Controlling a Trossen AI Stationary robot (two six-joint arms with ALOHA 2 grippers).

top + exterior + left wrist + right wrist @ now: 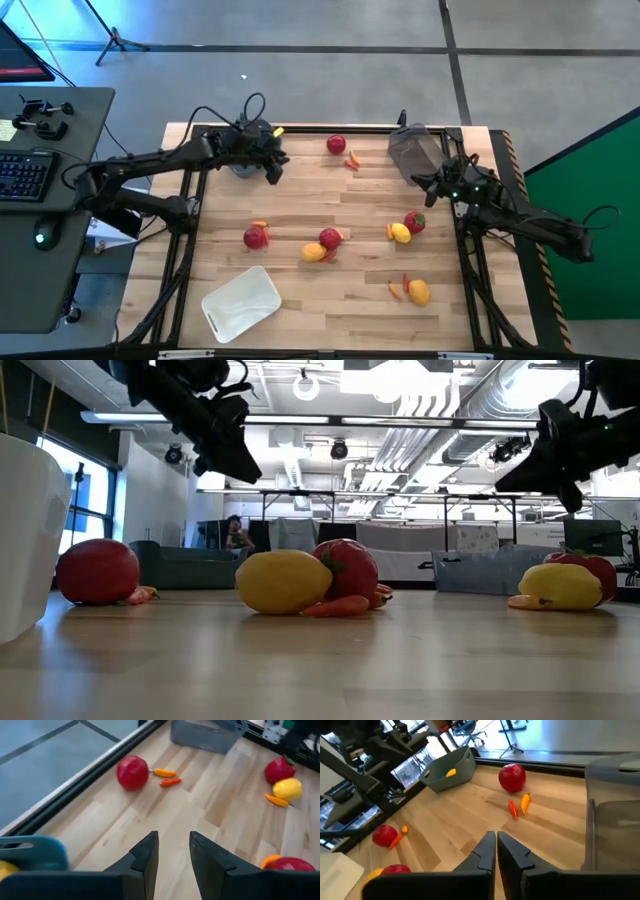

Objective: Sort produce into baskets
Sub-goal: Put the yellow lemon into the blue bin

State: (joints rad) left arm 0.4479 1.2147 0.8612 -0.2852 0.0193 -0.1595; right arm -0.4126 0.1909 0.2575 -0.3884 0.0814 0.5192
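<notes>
My left gripper (275, 172) hangs open and empty over the table's far left, just right of the blue-grey basket (240, 165). That basket holds a yellow fruit (451, 772). A red fruit (132, 772) and two small peppers (166, 776) lie ahead of it near the far edge. My right gripper (496, 836) is shut and empty at the far right, beside the dark grey basket (413, 150). More red and yellow fruits (320, 245) lie mid-table. The white basket (241, 300) rests near the front edge.
A red fruit and a yellow fruit with a pepper (406, 228) lie in front of my right gripper. Another yellow fruit with peppers (415, 291) lies at the near right. A desk with a keyboard (25, 175) stands left of the table. Bare wood shows between the far-edge fruit and the middle row.
</notes>
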